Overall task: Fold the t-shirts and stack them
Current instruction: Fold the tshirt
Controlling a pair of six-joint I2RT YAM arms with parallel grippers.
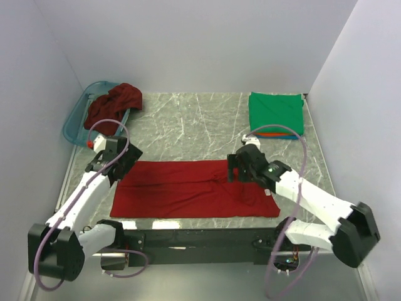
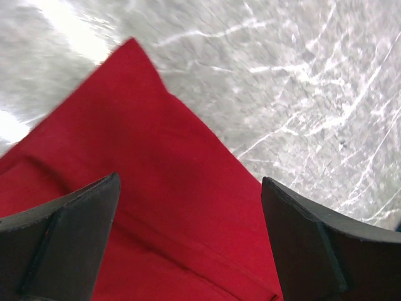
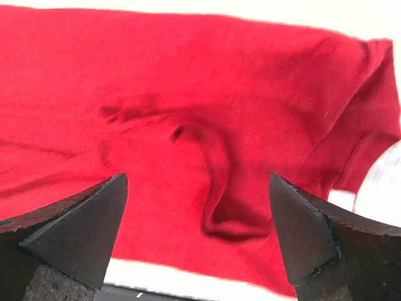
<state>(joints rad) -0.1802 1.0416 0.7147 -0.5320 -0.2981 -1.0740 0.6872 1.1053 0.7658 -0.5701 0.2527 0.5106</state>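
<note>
Left pincer (image 2: pixel 189 183) released, jaws wide, nothing held, over far-left corner of bright red t-shirt (image 1: pixel 194 188). Right pincer (image 3: pixel 197 180) also released and empty, over the shirt's wrinkled right part. Shirt lies spread flat on marble bench (image 1: pixel 188 119), near side. Maroon t-shirt (image 1: pixel 113 106) heaped on teal basket (image 1: pixel 71 125), far left. Folded green t-shirt (image 1: pixel 276 111) tops a stack, far right.

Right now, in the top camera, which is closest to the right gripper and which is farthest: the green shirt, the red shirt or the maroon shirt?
1. Red shirt, spread out right under the right gripper.
2. Green shirt, folded at the far right.
3. Maroon shirt, bunched up at the far left.
</note>
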